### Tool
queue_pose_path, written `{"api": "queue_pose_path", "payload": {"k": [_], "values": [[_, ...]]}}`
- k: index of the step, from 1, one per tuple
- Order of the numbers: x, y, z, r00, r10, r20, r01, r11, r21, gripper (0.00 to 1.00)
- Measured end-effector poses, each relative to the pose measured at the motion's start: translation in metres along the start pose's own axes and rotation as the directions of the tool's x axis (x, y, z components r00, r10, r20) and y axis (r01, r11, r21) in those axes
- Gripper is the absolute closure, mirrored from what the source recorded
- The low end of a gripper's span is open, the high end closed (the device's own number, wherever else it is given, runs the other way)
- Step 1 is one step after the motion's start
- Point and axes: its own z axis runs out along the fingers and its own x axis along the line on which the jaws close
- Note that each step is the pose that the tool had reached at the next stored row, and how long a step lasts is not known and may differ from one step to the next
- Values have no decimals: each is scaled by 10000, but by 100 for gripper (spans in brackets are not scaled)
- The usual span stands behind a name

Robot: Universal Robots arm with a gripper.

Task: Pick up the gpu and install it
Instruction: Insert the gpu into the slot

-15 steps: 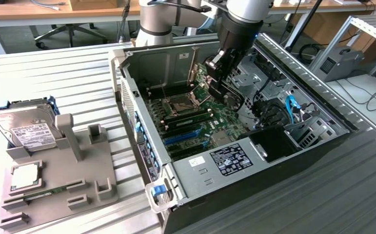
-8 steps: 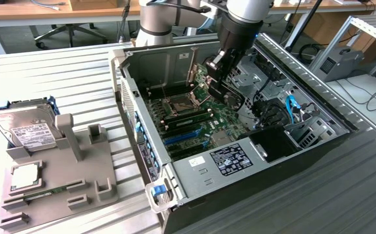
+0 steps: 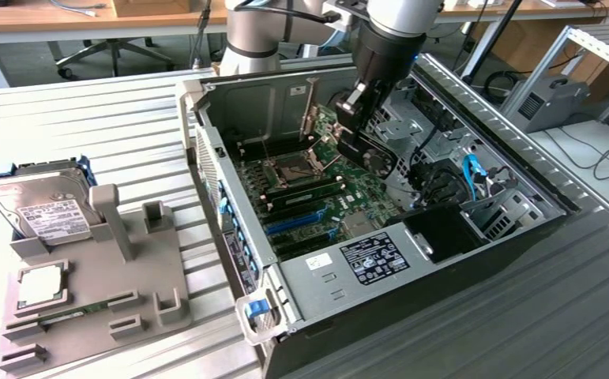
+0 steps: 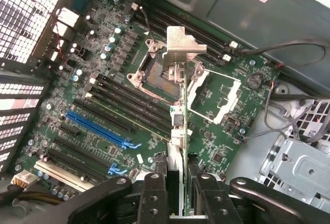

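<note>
The gpu (image 4: 178,126) appears edge-on in the wrist view, a thin green card with its silver end bracket (image 4: 180,43) at the far end. My gripper (image 4: 179,185) is shut on it, one black finger (image 4: 154,193) pressing each face. In the exterior view the gripper (image 3: 353,130) holds the dark card (image 3: 376,162) inside the open computer case (image 3: 515,170), hanging just above the green motherboard (image 3: 362,201) near the processor socket (image 3: 283,168). The blue expansion slots (image 4: 95,128) lie off to one side of the card, apart from it.
At the exterior view's left, a grey fixture tray (image 3: 104,276) carries a silver hard drive in a blue frame (image 3: 35,201), a processor chip (image 3: 41,284) and a narrow memory stick (image 3: 73,310). Case walls, drive cage (image 3: 483,213) and cables (image 3: 462,170) crowd around the card.
</note>
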Motion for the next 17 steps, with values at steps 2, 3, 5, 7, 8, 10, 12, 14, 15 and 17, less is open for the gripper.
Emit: {"api": "queue_pose_path", "payload": {"k": [2, 3, 5, 7, 8, 10, 12, 14, 15, 17], "values": [[0, 0, 0, 9999, -124, -6, 124, 9999, -3, 74], [0, 0, 0, 9998, -176, -7, 176, 9998, -5, 74], [0, 0, 0, 9996, -279, -12, 279, 9996, -7, 74], [0, 0, 0, 9991, -429, -19, 429, 9991, -11, 74], [0, 0, 0, 9987, -516, -22, 516, 9987, -14, 74], [0, 0, 0, 9979, -653, -29, 653, 9979, -17, 74], [0, 0, 1, 9969, -788, -34, 788, 9969, -21, 74], [0, 0, 1, 9959, -900, -39, 900, 9959, -24, 74], [0, 0, 1, 9951, -988, -43, 988, 9951, -26, 74], [0, 0, 1, 9930, -1177, -50, 1177, 9930, -32, 74]]}}
